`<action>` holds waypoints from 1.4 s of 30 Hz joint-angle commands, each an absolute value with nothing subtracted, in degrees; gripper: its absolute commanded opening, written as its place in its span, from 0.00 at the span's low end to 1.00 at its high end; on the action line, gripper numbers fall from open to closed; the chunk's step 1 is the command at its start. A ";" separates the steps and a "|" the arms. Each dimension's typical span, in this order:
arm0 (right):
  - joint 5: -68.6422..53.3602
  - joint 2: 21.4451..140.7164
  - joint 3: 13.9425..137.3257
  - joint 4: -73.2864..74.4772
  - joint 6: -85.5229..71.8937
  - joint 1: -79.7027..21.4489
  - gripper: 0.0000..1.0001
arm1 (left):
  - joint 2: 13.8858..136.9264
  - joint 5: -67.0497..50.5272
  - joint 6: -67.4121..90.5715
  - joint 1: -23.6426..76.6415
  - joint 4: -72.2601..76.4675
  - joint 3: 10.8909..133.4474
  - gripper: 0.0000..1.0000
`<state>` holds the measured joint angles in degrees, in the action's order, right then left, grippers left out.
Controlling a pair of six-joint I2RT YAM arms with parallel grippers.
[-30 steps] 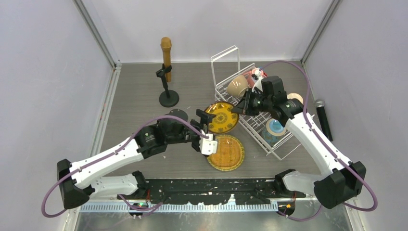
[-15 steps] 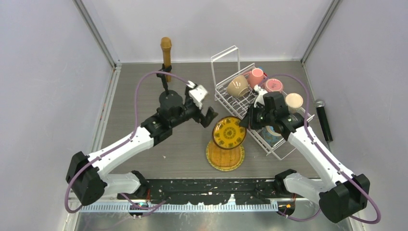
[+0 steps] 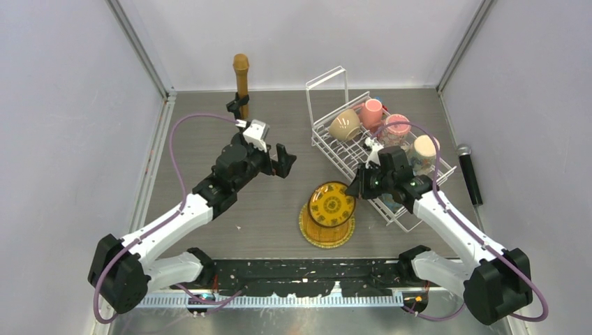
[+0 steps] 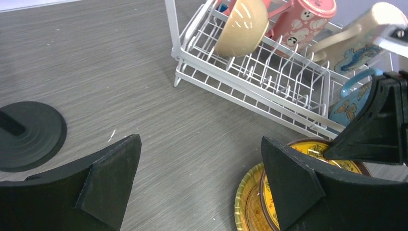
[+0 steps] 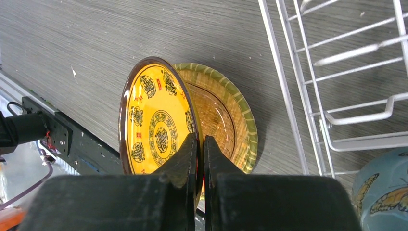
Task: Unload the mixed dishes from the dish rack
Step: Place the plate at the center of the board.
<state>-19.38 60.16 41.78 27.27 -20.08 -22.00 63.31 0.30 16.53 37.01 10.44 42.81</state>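
Pinching the near rim of the yellow patterned plate [image 5: 154, 120] with the right gripper [image 5: 199, 139], fingers pressed almost together. Holding it tilted on edge, right over a green-rimmed plate [image 5: 226, 120] lying flat on the grey table [image 5: 120, 33]. White dish rack [image 5: 288, 96] wires on the right, blue butterfly mug [image 5: 385, 192] down in the corner.

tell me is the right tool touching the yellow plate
Touching. The right wrist view shows the right tool pinched shut on the yellow plate at its rim, with no gap on either side.

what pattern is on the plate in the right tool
The plate is yellow with dark emblems, brown rim; best in the right wrist view.
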 commanded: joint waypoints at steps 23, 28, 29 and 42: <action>-15.57 62.11 34.55 19.51 -23.23 -27.88 0.23 | 60.71 4.02 16.74 36.99 11.57 42.28 1.00; -14.54 60.97 34.39 20.18 -23.69 -27.84 0.33 | 60.82 3.15 16.57 37.00 12.22 42.51 1.00; -14.36 60.75 34.61 20.73 -23.83 -27.86 0.35 | 60.90 3.04 16.57 36.96 12.19 42.58 1.00; -14.33 58.87 38.30 25.09 -22.17 -27.95 0.81 | 60.05 1.15 16.44 37.04 12.04 42.37 1.00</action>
<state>-15.16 61.34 34.52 24.05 -23.31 -27.66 61.76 2.17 16.53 36.99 10.02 42.28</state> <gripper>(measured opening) 0.683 0.995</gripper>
